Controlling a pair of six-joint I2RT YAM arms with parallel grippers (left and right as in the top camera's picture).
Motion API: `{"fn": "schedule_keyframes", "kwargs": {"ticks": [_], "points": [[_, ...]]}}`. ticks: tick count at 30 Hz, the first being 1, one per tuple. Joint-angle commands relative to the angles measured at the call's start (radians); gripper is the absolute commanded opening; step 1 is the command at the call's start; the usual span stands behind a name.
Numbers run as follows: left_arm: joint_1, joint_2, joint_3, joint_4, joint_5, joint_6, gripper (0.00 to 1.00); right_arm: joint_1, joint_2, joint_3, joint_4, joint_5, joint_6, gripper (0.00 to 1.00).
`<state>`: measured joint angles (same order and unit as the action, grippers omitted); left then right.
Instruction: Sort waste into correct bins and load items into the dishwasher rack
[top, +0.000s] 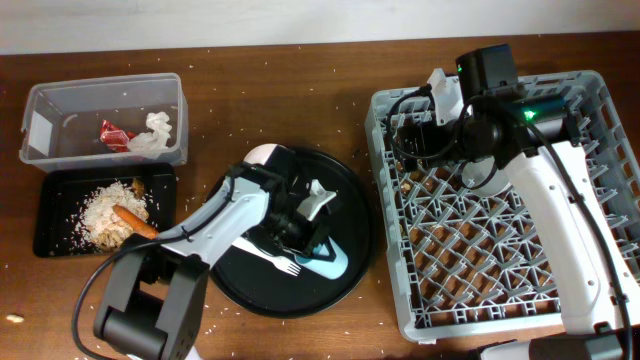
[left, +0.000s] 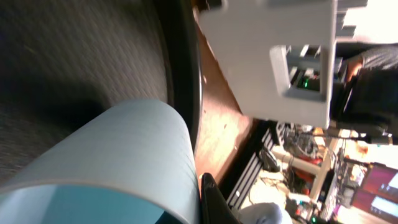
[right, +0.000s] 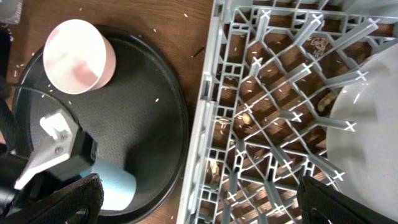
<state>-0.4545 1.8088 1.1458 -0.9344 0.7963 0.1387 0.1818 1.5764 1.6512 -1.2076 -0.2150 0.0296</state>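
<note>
My left fingers (left: 214, 198) are at the cup (left: 112, 155), grip I cannot tell; right fingers (right: 62, 199) wide. Next: carry it to the rack (top: 480, 250).

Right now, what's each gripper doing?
Left gripper: cannot tell, right at the light blue cup.
Right gripper: open, holding nothing.

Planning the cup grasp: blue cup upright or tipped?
Tipped: the light blue cup lies on its side on the round black tray; the left wrist view shows its curved wall lengthwise.
</note>
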Motion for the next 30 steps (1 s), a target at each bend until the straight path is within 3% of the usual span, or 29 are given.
{"fn": "schedule_keyframes", "kwargs": {"ticks": [1, 7, 14, 19, 30], "points": [[0.084, 0.003, 0.134, -0.034, 0.111, 0.014, 0.00, 0.001, 0.001, 0.008, 0.003, -0.071, 0.005, 0.99], [0.238, 0.003, 0.351, -0.027, 0.448, 0.013, 0.00, 0.001, 0.001, 0.008, 0.078, -0.244, 0.056, 0.99], [0.470, 0.005, 0.377, 0.122, 0.766, -0.032, 0.00, 0.001, 0.006, 0.007, 0.401, -0.555, 0.053, 0.99], [0.517, 0.005, 0.377, 0.161, 0.778, -0.042, 0.00, 0.015, 0.084, -0.029, 0.607, -0.786, 0.053, 0.99], [0.509, 0.005, 0.377, 0.166, 0.778, -0.048, 0.00, 0.149, 0.233, -0.030, 0.753, -0.806, 0.054, 0.99]]}}
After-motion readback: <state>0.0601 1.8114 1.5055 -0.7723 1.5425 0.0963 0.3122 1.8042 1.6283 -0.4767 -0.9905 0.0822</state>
